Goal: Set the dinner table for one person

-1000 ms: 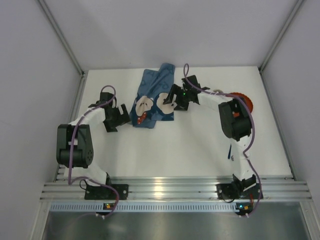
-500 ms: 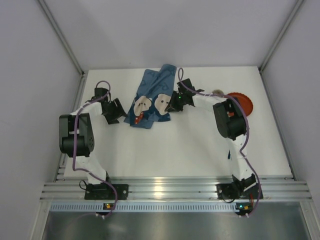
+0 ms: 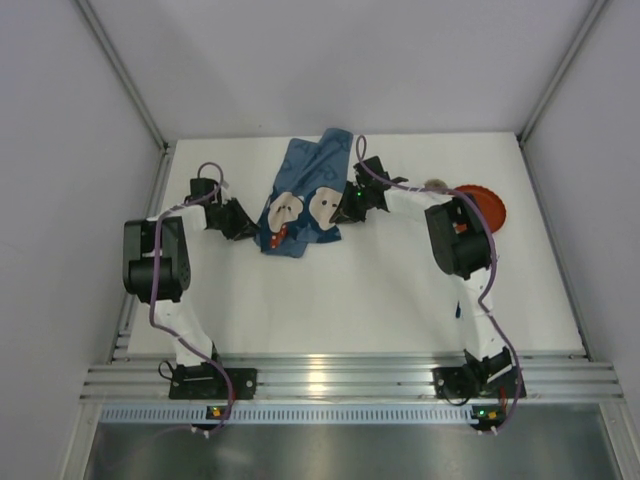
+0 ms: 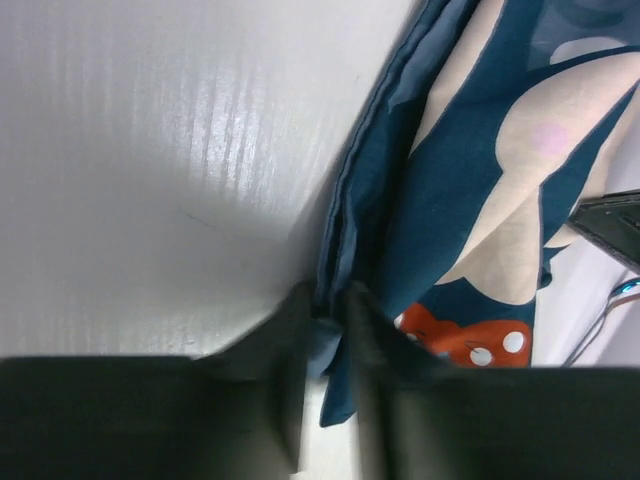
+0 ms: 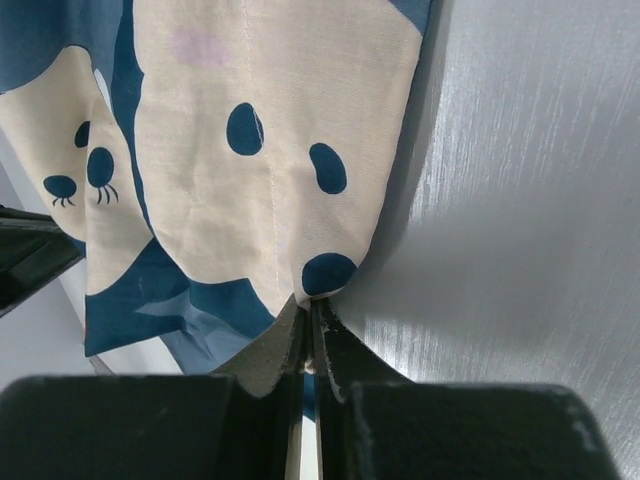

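Note:
A crumpled blue placemat [image 3: 300, 195] printed with a cartoon mouse lies at the back middle of the white dinner table [image 3: 350, 290]. My left gripper [image 3: 245, 225] is at its left corner. In the left wrist view that gripper [image 4: 325, 310] is shut on a fold of the placemat's [image 4: 470, 200] blue edge, just above the tabletop [image 4: 150, 150]. My right gripper [image 3: 340, 208] is at the cloth's right corner. The right wrist view shows it [image 5: 308, 305] shut on the placemat's [image 5: 270, 150] cream and blue hem, low over the table [image 5: 530, 200].
A red plate [image 3: 485, 205] sits at the back right, partly behind the right arm, with a small grey thing [image 3: 435, 183] beside it. A thin blue item [image 3: 458, 300] lies by the right arm's lower link. Grey walls stand on three sides.
Both grippers moved in onto the placemat's lower corners and closed on the cloth. The left arm swung toward the back and right; the cloth shifted a little.

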